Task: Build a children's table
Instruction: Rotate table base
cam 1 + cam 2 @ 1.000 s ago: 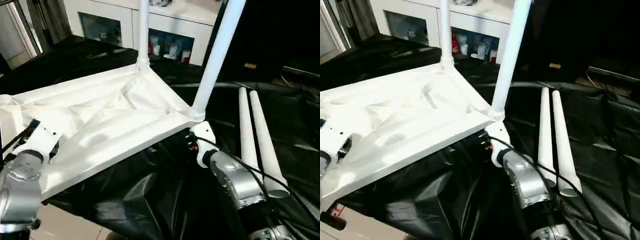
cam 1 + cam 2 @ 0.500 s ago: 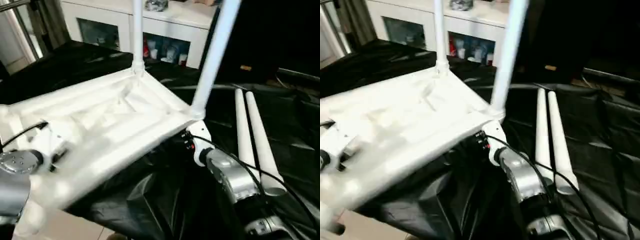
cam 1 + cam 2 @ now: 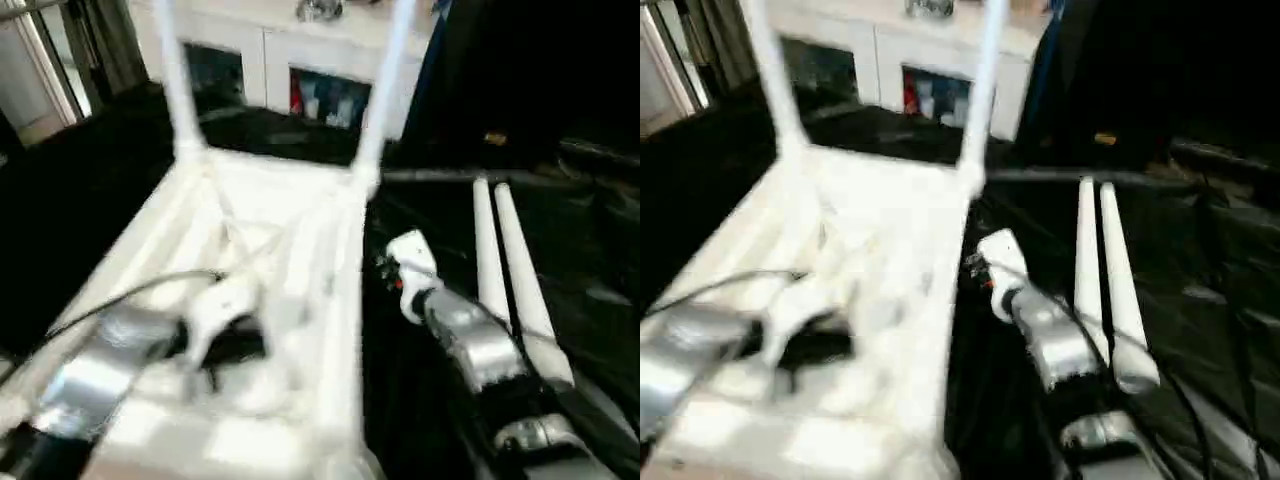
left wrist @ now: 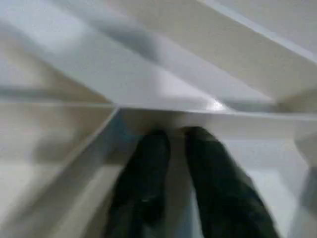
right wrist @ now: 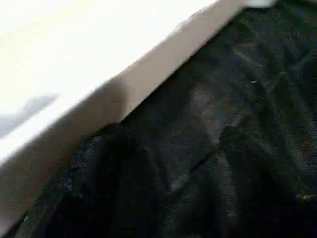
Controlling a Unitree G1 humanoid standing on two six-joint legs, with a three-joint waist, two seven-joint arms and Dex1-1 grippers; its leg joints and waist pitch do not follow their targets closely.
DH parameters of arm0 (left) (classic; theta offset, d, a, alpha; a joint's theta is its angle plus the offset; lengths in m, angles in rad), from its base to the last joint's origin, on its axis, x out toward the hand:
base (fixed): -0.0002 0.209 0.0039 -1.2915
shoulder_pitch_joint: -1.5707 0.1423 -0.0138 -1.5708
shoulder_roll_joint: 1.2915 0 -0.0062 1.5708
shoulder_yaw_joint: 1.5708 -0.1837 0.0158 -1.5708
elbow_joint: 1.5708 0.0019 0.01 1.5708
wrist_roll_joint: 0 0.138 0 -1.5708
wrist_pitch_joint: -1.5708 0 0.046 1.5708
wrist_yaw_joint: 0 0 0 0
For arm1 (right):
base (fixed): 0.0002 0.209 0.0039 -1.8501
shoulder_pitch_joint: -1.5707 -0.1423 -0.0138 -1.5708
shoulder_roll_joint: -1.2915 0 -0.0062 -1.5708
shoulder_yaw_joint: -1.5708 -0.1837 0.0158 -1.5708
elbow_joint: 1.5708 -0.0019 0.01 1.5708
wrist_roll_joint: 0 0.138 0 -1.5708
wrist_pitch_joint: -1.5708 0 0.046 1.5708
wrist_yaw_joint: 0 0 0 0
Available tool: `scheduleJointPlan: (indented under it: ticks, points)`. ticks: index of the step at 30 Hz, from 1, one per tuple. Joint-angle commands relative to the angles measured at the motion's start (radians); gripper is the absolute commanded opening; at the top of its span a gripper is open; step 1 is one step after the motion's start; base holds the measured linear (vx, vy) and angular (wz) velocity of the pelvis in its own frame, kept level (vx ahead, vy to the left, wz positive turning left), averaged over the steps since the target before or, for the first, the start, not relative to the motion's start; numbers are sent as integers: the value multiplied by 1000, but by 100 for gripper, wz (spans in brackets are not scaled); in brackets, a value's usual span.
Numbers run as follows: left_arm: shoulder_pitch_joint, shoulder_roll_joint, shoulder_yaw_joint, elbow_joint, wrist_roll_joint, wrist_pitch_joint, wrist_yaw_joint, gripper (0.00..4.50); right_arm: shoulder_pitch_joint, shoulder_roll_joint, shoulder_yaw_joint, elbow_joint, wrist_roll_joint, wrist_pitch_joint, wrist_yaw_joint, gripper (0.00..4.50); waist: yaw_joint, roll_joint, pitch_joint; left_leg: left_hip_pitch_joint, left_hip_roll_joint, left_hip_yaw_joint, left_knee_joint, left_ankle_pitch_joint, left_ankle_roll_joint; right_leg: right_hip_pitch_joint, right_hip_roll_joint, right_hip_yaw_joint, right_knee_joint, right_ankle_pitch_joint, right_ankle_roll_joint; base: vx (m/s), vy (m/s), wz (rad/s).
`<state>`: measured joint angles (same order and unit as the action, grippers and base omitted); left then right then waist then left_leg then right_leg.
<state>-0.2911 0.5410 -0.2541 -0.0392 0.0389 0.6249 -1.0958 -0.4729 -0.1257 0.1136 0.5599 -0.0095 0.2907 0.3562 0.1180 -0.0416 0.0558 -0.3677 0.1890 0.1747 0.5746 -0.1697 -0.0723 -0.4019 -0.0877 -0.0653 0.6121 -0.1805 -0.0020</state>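
Observation:
The children's table lies upside down on the black cloth. Its white tabletop [image 3: 300,270] shows its ribbed underside [image 4: 208,54], and two white legs [image 3: 385,80] stand in the far corner sockets. Two loose legs [image 3: 505,260] lie side by side on the cloth to the right. My left gripper [image 3: 232,345] reaches down into the ribbed underside near the tabletop's middle, close against a rib. My right gripper [image 5: 183,168] is open just beside the tabletop's right edge [image 5: 124,89], low over the cloth, with nothing between its fingers [image 5: 111,173].
Black cloth [image 3: 580,250] covers the work table around the tabletop. A white cabinet [image 3: 300,70] with glass doors stands behind. A cable [image 3: 130,295] runs across the underside to my left arm.
The tabletop has swung round, so its standing legs now sit at the far side. My left gripper went from the near edge onto the underside. My right arm stays beside the right edge.

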Motion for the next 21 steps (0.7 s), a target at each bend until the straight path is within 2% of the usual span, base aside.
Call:
scheduleJointPlan:
  ticks: [1,2,3,4,5,6,7,8,9,10,11,12,13,14,15,17,18,19,20,21]
  points:
    - [-81,-52,-21,99,32,-78,67,70,-20,4,3,-5,2,-13,12,355,-1,23,-62,15,31,-13,-79,-292,-53,40,-56,48,-74,-250,-150,0,0,0]
    - [-120,-75,-28,159,44,-106,95,72,-21,-1,0,-9,1,-13,10,355,-4,21,-61,15,29,-12,-78,-291,-52,39,-54,48,-78,-252,-148,0,0,0]
    - [-160,-96,-34,223,62,-134,127,77,-19,-7,-3,-17,-1,-11,7,355,-2,23,-62,20,30,-12,-77,-307,-54,37,-55,47,-79,-271,-146,0,0,0]
    - [-183,-107,-38,261,73,-151,146,40,-18,-10,-4,-23,-2,-10,6,355,-2,18,-62,16,30,-14,-78,-314,-53,41,-57,46,-82,-293,-141,0,0,0]
    - [-183,-107,-38,261,73,-151,146,40,-18,-10,-4,-23,-2,-10,6,355,-2,18,-62,16,30,-14,-78,-314,-53,41,-57,46,-82,-293,-141,0,0,0]
    - [-214,-117,-47,310,93,-173,171,30,-15,-16,-8,-36,-2,-7,4,355,-5,24,-60,16,30,-14,-78,-322,-52,38,-55,45,-88,-310,-134,0,0,0]
    - [-269,-126,-59,402,124,-207,224,31,-11,-25,-14,-56,-1,-2,-1,355,-6,25,-64,15,30,-16,-76,-311,-54,43,-56,45,-84,-293,-134,0,0,0]
    - [-275,-127,-61,413,128,-211,232,31,-10,-26,-15,-59,-1,-1,-1,355,-5,23,-64,16,29,-15,-76,-307,-51,41,-54,44,-85,-289,-132,0,0,0]
    - [-305,-130,-68,468,148,-233,273,31,-4,-33,-20,-75,1,3,-2,355,-4,28,-66,17,30,-16,-74,-303,-52,42,-55,45,-80,-275,-137,0,0,0]
    - [-319,-131,-71,494,158,-243,293,16,-2,-36,-22,-82,3,6,-3,355,-5,23,-67,11,30,-16,-73,-276,-45,47,-55,44,-76,-236,-144,0,0,0]
    - [-340,-133,-74,532,176,-257,335,16,5,-41,-27,-98,4,11,-5,355,-5,27,-68,10,31,-18,-73,-264,-44,48,-56,43,-74,-224,-148,0,0,0]
    - [-368,-146,-62,588,192,-277,407,16,10,-47,-33,-111,5,15,-8,355,-5,28,-67,12,28,-13,-69,-258,-38,44,-51,44,-78,-210,-148,0,0,0]
    - [-410,-177,-38,676,204,-329,509,16,18,-56,-45,-128,5,21,-15,355,-6,27,-67,12,28,-14,-68,-255,-35,46,-51,43,-76,-204,-154,0,0,0]
    - [-422,-191,-26,710,205,-349,560,16,20,-58,-48,-132,6,24,-18,355,-3,27,-70,14,29,-14,-68,-261,-35,47,-53,43,-77,-209,-152,0,0,0]
    - [-439,-208,-11,754,208,-376,626,16,22,-60,-52,-139,8,28,-23,355,-4,26,-69,11,27,-14,-67,-256,-34,48,-51,42,-77,-205,-152,0,0,0]
    - [-448,-217,-3,779,210,-392,663,16,23,-61,-54,-143,9,30,-25,355,-3,25,-72,11,29,-16,-66,-248,-33,51,-53,41,-75,-191,-151,0,0,0]
    - [-462,-221,-11,829,224,-455,723,16,24,-64,-58,-152,9,34,-30,355,-4,27,-72,9,28,-16,-65,-236,-27,51,-52,40,-74,-168,-154,0,0,0]
    - [-458,-222,-15,831,229,-471,736,16,25,-68,-60,-162,8,37,-33,355,-5,29,-74,9,30,-17,-64,-226,-25,52,-53,40,-71,-145,-161,0,0,0]
    - [-449,-223,-14,811,223,-475,719,16,26,-71,-64,-173,9,41,-35,355,-5,30,-74,9,30,-17,-63,-219,-24,52,-52,40,-69,-130,-166,0,0,0]
    - [-423,-230,-2,742,198,-465,670,16,27,-77,-75,-191,12,52,-42,355,-3,23,-74,10,32,-14,-62,-196,-18,52,-53,40,-64,-87,-187,0,0,0]
